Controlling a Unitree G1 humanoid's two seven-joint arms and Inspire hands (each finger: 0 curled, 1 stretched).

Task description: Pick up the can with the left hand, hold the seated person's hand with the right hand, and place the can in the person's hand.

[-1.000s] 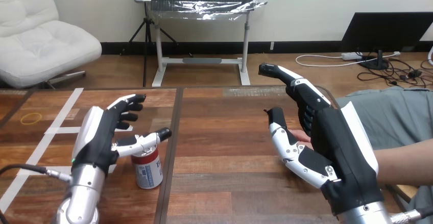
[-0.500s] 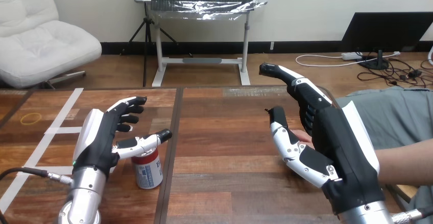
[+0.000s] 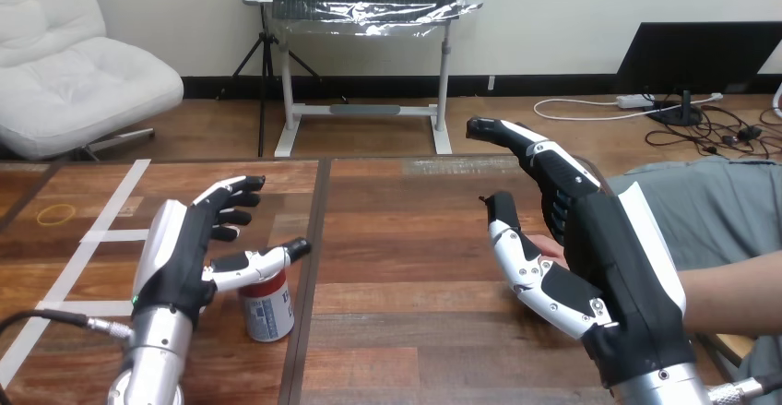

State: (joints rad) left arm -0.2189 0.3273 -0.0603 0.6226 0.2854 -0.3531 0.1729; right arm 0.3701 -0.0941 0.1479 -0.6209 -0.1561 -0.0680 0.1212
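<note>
A white-and-red can (image 3: 268, 310) stands upright on the wooden table (image 3: 406, 239) near its front left. My left hand (image 3: 184, 248) hovers just over and left of the can, open, its fingers spread forward and its thumb stretched above the can's top without gripping it. My right hand (image 3: 604, 253) is raised on edge at the right, open, with straight fingers and the thumb held apart. The person's hand (image 3: 546, 244) shows just past the palm of my right hand, between its thumb and fingers; I cannot tell if they touch. The person's forearm (image 3: 733, 290) reaches in from the right edge.
White tape strips (image 3: 101, 234) and a yellow rubber band (image 3: 57, 211) lie on the table's left part. A dark seam (image 3: 309, 267) runs down the table just right of the can. The person's lap (image 3: 710, 211) borders the table's right side.
My left hand has moved slightly back toward me, its thumb still over the can's top. The right hand and the person's hand have barely moved.
</note>
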